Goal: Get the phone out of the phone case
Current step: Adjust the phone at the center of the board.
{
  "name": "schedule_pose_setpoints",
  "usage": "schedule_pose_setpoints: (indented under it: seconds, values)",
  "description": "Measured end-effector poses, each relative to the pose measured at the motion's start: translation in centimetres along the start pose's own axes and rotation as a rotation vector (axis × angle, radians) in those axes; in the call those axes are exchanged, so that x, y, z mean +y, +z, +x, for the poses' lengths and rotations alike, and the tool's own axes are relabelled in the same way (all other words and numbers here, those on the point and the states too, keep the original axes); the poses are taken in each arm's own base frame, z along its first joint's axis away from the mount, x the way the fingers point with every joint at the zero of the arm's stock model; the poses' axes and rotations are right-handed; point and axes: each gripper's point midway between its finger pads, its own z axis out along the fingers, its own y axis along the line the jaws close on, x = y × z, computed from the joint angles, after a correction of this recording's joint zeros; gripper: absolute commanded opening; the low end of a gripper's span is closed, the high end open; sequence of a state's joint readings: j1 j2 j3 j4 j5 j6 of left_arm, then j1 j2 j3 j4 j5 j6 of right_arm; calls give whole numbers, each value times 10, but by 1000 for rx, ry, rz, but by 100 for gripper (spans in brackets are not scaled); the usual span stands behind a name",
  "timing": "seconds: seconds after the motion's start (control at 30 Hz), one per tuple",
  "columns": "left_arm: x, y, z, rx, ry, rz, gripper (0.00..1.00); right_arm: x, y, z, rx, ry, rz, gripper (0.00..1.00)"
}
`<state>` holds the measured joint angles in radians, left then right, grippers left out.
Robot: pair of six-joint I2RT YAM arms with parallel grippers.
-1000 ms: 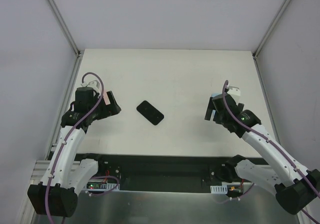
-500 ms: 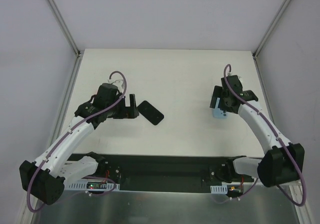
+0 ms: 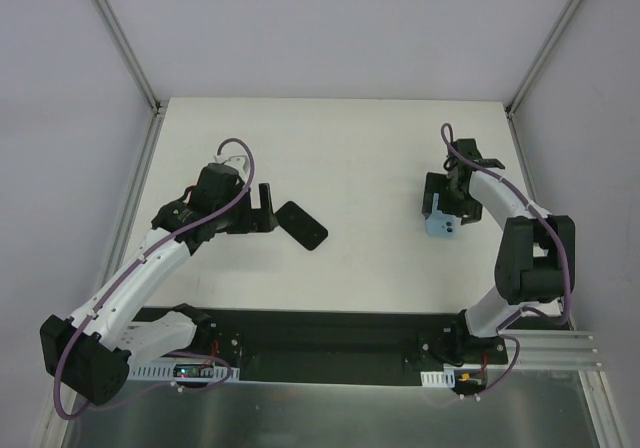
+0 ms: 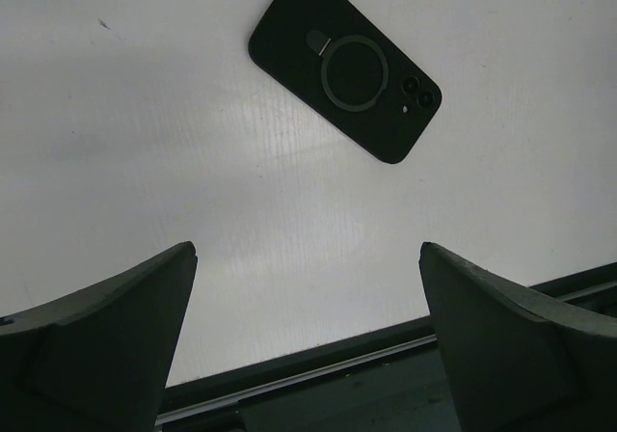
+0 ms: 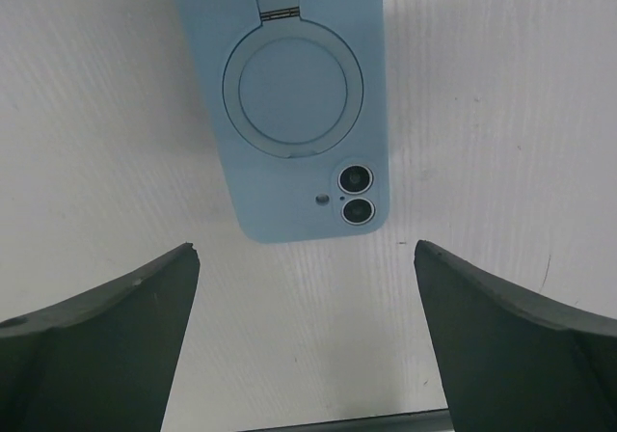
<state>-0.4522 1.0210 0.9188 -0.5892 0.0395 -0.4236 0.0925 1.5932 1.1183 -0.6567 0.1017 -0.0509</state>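
From the top: the left gripper (image 3: 267,210) sits just beside the black phone (image 3: 301,226), jaws spread wide, gripping nothing. The right gripper (image 3: 447,200) hangs over the blue phone (image 3: 441,225) on the right side of the table (image 3: 360,148), also spread and empty.

Left wrist cam: black phone (image 4: 345,66) lies back-up in its case, ahead of the fingers (image 4: 106,336).

Right wrist cam: blue phone (image 5: 289,94) is back-up too, ring stand folded flat, not touching the fingers (image 5: 511,345).
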Motion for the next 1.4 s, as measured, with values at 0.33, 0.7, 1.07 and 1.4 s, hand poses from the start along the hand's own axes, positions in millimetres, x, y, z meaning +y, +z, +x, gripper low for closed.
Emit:
schedule_pose_setpoints:
  seconds: [0.33, 0.7, 1.07, 1.4]
  values:
    - [-2, -1, -4, -7, -4, 2, 99, 0, 38, -4, 81, -41, 14, 96]
    - [0, -1, -5, -14, -7, -10, 99, 6, 61, -19, 82, -48, -8, 57]
    - [-2, 1, -6, -4, -10, -5, 99, 70, 46, 8, 43, -286, -120, 55]
    - [-13, 31, 14, 164, -15, 21, 99, 160, 16, 104, 45, -765, -223, 96]
